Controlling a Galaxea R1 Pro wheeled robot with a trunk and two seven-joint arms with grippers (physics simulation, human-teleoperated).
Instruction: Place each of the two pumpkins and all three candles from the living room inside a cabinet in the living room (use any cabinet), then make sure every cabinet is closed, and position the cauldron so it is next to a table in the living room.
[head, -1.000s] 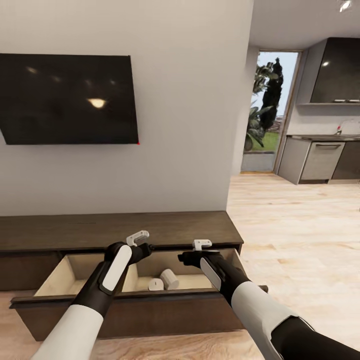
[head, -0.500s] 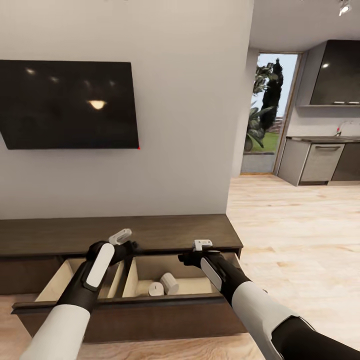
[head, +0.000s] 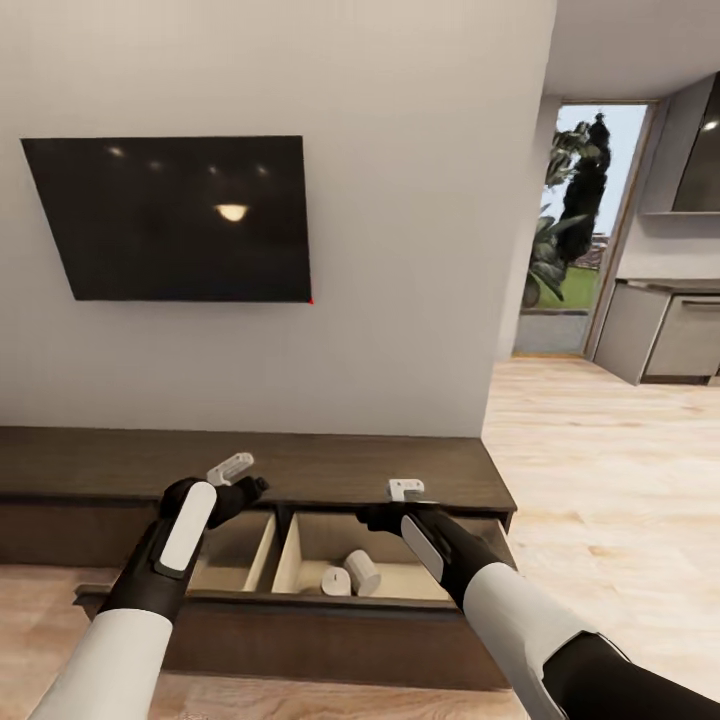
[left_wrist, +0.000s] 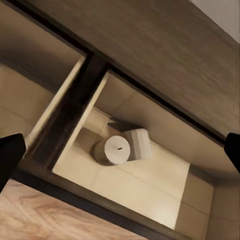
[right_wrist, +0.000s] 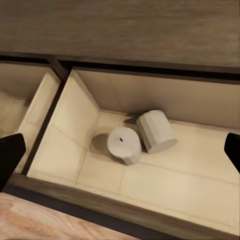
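Note:
The long, low, dark brown cabinet (head: 300, 465) stands against the wall with its drawer (head: 300, 630) pulled out. In the drawer's right compartment are two tan candles. One stands upright (right_wrist: 124, 144) (left_wrist: 114, 149) (head: 335, 581), and the other lies on its side (right_wrist: 156, 131) (left_wrist: 138, 144) (head: 364, 571), touching it. My left gripper (head: 232, 468) hovers open above the left compartment, holding nothing. My right gripper (head: 405, 489) hovers open above the right compartment, over the candles. In both wrist views the dark fingertips (right_wrist: 10, 159) sit at the picture's far edges.
A black TV (head: 175, 215) hangs on the white wall above the cabinet. To the right, pale wooden floor (head: 600, 450) runs to a glazed doorway with plants (head: 575, 250) and grey kitchen units (head: 670, 335).
The camera has turned, so the whole scene has shifted right. My left gripper has moved from over the drawer's divider to over the left compartment. The candles have not moved.

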